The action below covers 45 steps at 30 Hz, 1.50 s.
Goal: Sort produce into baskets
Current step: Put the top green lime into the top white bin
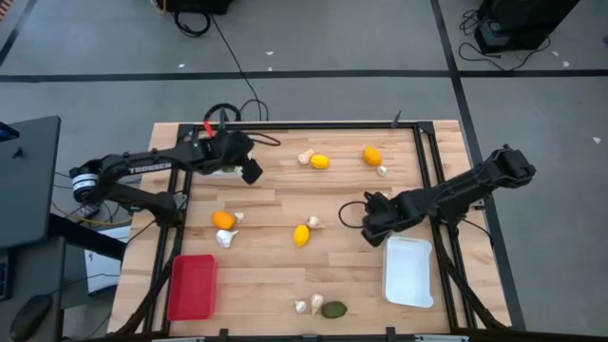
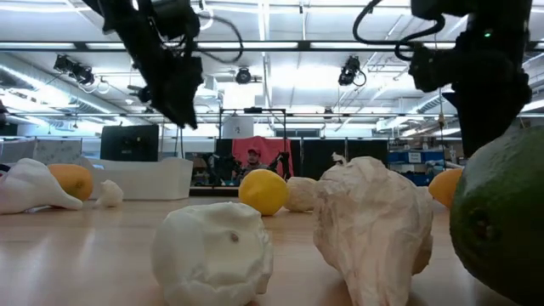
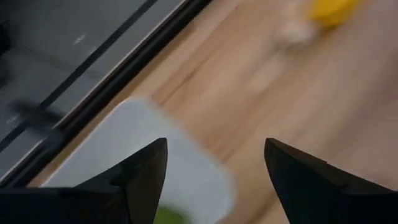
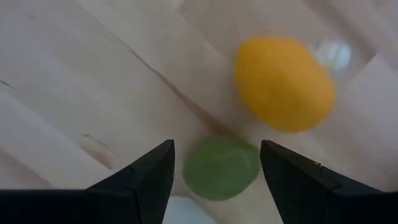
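Trays, one red tray (image 1: 192, 285), two white trays (image 1: 408, 271)

A light wooden table (image 1: 275, 285) with a black metal frame (image 1: 425, 152) stands on grey floor; black cables (image 1: 228, 57) trail across that floor; a dark monitor (image 1: 27, 180) sits beside the table; in the low view, ceiling lights (image 2: 280, 44) run overhead and a person in red (image 2: 252, 160) sits far back.

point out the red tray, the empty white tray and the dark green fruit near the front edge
red tray (image 1: 192, 287), high view, bare middle of its floor
empty white tray (image 1: 408, 272), high view, middle of its floor
dark green fruit (image 1: 333, 309), high view, centre of its top
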### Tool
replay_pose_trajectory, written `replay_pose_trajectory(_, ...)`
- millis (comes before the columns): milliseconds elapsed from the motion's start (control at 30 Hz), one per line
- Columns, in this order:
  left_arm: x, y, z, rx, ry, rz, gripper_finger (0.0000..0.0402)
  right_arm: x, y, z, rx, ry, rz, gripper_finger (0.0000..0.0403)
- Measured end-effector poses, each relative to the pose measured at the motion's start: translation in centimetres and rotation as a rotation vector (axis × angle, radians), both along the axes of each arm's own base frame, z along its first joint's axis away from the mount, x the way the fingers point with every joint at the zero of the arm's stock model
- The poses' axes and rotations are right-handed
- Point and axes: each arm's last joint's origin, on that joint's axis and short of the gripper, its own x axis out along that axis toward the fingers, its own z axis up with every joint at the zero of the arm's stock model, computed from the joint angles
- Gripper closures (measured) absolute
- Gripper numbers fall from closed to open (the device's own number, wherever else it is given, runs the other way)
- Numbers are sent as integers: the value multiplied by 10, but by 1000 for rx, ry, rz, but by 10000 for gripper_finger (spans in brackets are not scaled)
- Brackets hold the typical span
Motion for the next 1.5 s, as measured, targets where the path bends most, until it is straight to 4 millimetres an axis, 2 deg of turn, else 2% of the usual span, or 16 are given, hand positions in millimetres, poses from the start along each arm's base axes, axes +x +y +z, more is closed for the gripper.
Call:
replay_pose_trajectory(267,13,-29,14,16,-132,-176,129,1,-13,-2,134,57,-213,155)
replay_pose_trajectory(500,19,-51,14,11,-137,-274,129,-5,-13,-13,191,101,-289,155)
replay_pose_trajectory(767,21,-72,15,-22,-150,-385,129,-4,-18,-34,285,33,-313,155)
replay_pose_trajectory(967,24,-79,18,-13,-193,-416,129,-3,-25,-36,288,23,-339,161)
replay_pose_trajectory(1300,34,-83,20,23,-248,-442,129,-1,-30,-36,247,-4,-317,208)
replay_pose_trajectory(1500,36,-83,16,18,-235,-440,129,-1,-31,-37,220,-9,-236,184)
